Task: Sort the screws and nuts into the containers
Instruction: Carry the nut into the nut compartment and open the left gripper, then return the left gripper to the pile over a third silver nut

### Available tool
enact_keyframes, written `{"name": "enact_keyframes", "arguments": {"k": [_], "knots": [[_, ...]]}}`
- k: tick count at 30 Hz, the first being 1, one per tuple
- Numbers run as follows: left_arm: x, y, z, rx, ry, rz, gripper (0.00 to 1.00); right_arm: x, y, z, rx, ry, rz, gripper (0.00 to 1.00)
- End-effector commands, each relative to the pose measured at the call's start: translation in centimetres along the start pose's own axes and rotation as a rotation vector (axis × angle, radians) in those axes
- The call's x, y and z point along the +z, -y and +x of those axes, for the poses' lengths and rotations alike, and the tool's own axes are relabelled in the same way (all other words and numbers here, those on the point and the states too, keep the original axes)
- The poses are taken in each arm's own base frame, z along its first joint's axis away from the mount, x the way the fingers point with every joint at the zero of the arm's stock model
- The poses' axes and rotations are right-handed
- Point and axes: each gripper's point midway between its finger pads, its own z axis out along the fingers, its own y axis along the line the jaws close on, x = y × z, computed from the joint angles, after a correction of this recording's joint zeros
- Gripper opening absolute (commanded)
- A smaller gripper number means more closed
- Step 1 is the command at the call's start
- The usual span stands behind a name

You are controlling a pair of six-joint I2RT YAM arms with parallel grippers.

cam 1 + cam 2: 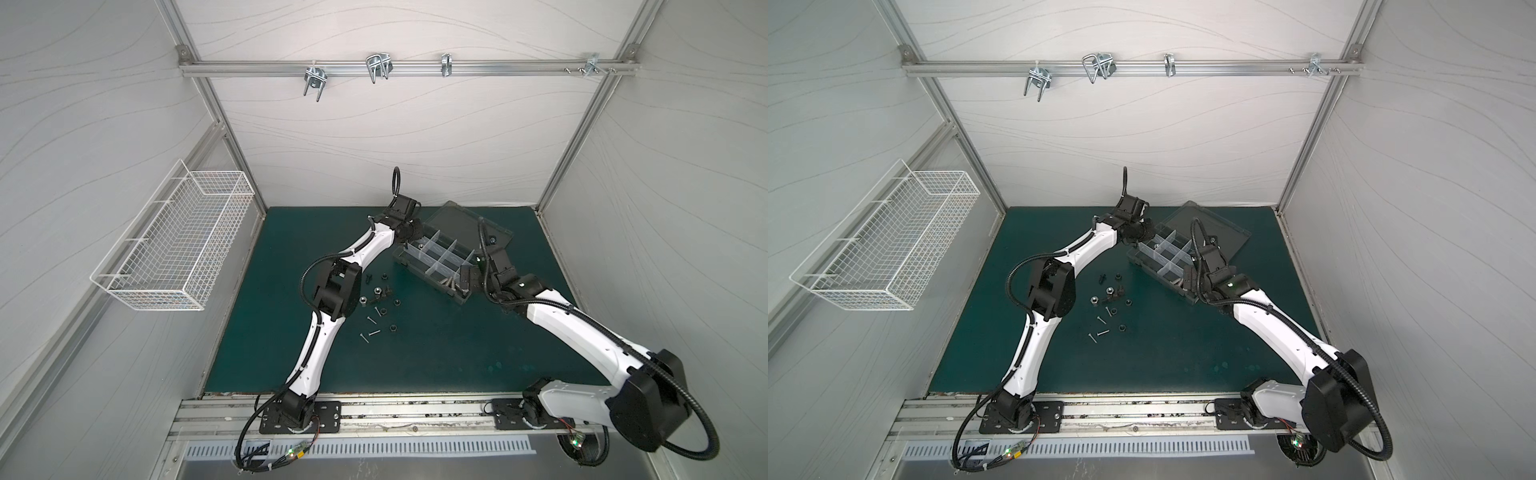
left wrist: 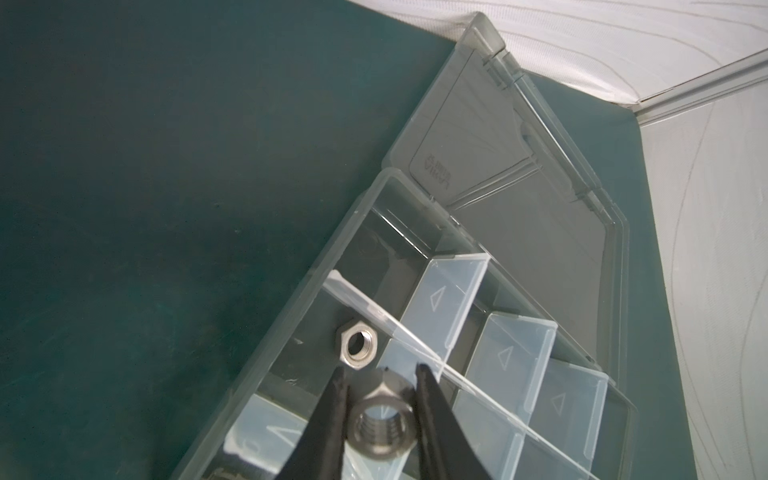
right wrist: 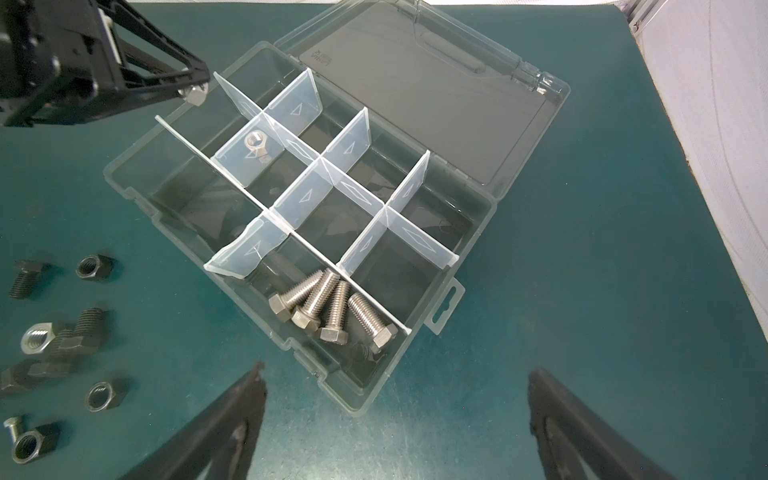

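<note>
Silver nut [image 2: 380, 422] between left fingers [image 2: 434, 415], above box [image 2: 297, 305]

The silver nut [image 2: 380, 428] is blurred and the left gripper's [image 2: 380, 368] fingers [image 2: 328, 419] are cut off in the left wrist view, and the loose fasteners [image 1: 379, 293] are shown too small in both top views to be identified.

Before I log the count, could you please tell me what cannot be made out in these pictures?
- Both top views: the silver nut in the left gripper; too small, and hidden by its wrist.
- Right wrist view: a dark piece under the silver bolts; nut or screw is unclear.
- Right wrist view: loose fasteners, cut off by the picture's edge.
- Left wrist view: most compartments of the organizer box, cut off by the picture's edge.
</note>
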Motion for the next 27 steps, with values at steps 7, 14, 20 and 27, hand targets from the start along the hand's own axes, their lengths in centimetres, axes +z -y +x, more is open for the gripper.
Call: {"name": "enact_keyframes", "arguments": {"k": [7, 14, 20, 27], "knots": [[-0.8, 1.6, -1.1, 0.018, 0.022, 0.036, 0.42, -1.0, 0.2, -1.1, 0.032, 0.025, -0.009, 0.99], [-4.4, 3.2, -2.4, 0.045, 0.068, 0.061, 0.44, -0.9, 0.2, -0.9, 0.035, 0.024, -0.012, 0.99], [-9.3, 4.0, -2.8, 0.094, 0.148, 0.036, 0.46, -0.9, 0.1, -0.9, 0.034, 0.022, -0.014, 0.99], [-14.3, 1.8, -0.6, 0.091, 0.206, -0.01, 0.45, -0.7, 0.1, -0.6, 0.033, 0.02, -0.015, 0.99]]}}
